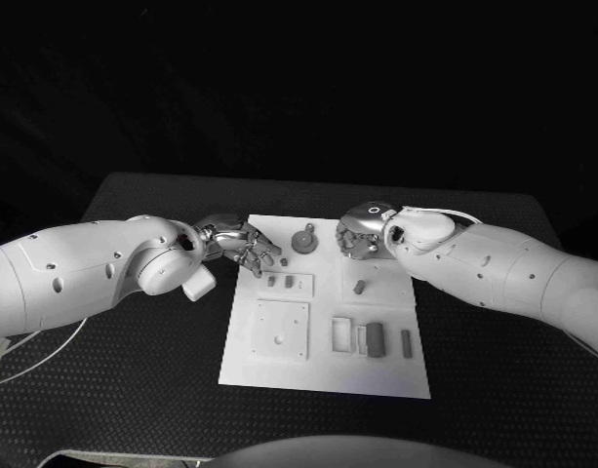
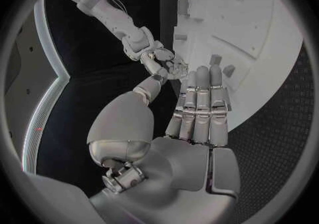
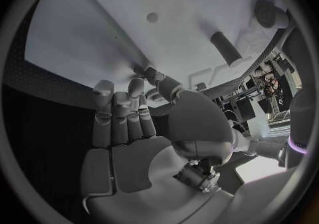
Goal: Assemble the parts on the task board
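Task board [image 1: 383,375] is lying mid-table, grey parts [image 1: 369,338] sitting in its recesses and a round part [image 1: 304,237] near its far edge. You are hovering the left hand [image 1: 243,244] over the board's far-left corner, fingers [image 2: 202,101] straight, pressed side by side and holding nothing, probably poised to pick a part. You are resting the right hand [image 1: 362,234] on the far edge beside the round part, fingers [image 3: 119,115] extended together, likewise empty
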Controlling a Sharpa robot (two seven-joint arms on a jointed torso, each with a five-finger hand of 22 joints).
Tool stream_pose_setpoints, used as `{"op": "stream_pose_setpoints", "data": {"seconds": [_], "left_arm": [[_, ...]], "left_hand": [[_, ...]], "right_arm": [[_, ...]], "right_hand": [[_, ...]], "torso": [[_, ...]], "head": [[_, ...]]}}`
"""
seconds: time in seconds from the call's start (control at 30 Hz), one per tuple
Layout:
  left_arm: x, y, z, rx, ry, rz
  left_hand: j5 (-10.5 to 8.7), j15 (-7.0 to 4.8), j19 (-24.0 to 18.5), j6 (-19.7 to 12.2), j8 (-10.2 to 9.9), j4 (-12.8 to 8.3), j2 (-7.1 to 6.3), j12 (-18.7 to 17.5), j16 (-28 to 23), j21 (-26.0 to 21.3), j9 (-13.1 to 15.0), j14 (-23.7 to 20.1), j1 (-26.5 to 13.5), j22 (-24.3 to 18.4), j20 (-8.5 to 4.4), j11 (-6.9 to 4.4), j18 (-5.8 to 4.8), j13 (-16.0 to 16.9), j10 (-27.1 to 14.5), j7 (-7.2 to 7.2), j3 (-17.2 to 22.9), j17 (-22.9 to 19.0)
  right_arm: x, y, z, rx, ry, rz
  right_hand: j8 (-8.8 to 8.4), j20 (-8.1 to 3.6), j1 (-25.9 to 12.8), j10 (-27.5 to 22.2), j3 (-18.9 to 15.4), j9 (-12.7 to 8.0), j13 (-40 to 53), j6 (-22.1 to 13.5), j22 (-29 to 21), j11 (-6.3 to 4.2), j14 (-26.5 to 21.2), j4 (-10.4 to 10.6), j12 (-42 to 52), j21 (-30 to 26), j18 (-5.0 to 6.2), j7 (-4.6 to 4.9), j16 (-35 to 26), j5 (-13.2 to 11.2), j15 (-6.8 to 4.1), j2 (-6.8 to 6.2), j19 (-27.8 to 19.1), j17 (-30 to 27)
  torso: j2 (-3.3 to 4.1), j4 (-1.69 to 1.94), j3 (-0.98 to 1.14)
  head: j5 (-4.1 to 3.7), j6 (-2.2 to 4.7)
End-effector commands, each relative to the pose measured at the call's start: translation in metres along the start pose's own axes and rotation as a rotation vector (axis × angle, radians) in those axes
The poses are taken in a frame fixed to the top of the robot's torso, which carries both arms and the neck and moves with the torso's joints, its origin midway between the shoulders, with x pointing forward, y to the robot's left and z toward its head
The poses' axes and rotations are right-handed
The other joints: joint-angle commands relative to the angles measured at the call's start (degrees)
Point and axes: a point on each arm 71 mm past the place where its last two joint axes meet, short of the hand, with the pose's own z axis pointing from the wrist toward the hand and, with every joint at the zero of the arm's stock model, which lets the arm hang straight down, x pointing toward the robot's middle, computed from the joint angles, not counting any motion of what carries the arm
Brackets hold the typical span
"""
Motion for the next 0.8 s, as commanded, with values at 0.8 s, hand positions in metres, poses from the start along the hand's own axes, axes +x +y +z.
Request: {"op": "stream_pose_setpoints", "data": {"seconds": [0.8], "left_arm": [[0.003,-0.003,0.002,0.014,0.018,0.007]], "left_hand": [[-0.21,0.01,0.0,-0.1,0.2,-0.3,-0.36,-0.1,-0.3,0.1,0.0,0.5,-0.2,0.1,-0.1,0.23,-0.49,-0.1,0.0,0.21,-0.1,0.1]], "right_arm": [[0.022,0.01,0.002,0.017,0.091,-0.064]], "right_hand": [[1.13,-0.28,-1.0,-0.4,-2.6,0.5,0.2,-0.3,0.2,-0.3,-0.3,0.4,0.4,-0.6,3.9,0.86,0.0,-0.1,-0.07,-0.72,0.0,0.3]], "torso": [[0.0,-0.02,0.01]], "head": [[0.03,-0.22]]}}
